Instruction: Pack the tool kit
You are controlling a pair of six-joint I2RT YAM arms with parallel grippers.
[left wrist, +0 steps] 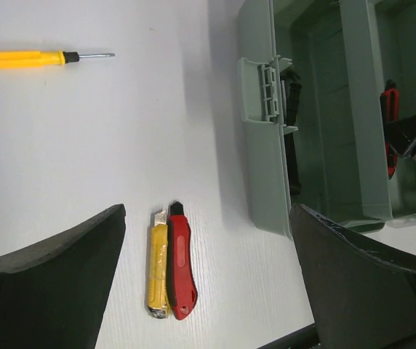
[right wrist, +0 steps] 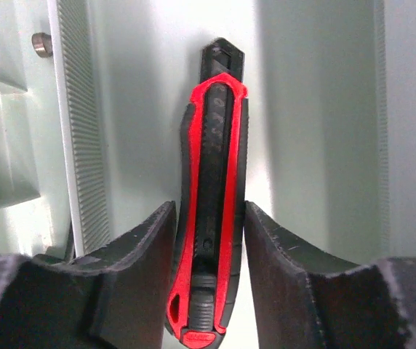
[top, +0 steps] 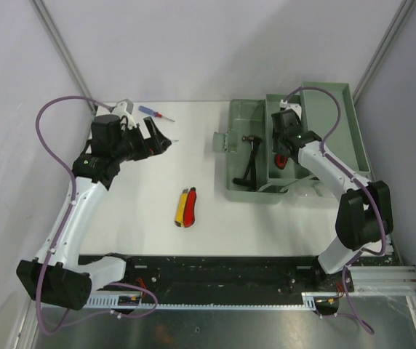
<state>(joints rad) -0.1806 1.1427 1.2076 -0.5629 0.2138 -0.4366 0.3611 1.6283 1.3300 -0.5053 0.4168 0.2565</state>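
The grey-green toolbox [top: 244, 190] lies open at the right, its lid [top: 339, 116] folded back, with a small hammer [top: 252, 155] in the left compartment. My right gripper [top: 284, 154] is down inside the box, opening around a red-and-black knife [right wrist: 212, 182] that lies along the box floor [right wrist: 302, 145] between my fingers [right wrist: 150, 247]. My left gripper [top: 161, 142] is open and empty above the table's left half. A red knife [left wrist: 181, 262] and a yellow knife [left wrist: 158, 269] lie side by side on the table, also visible in the top view [top: 186, 207]. The left wrist view shows a yellow screwdriver [left wrist: 41, 58].
A blue-handled screwdriver [top: 154, 112] lies at the back of the table near the left arm. The toolbox latch [left wrist: 270, 91] juts toward the table's middle. Grey walls close off the back and both sides.
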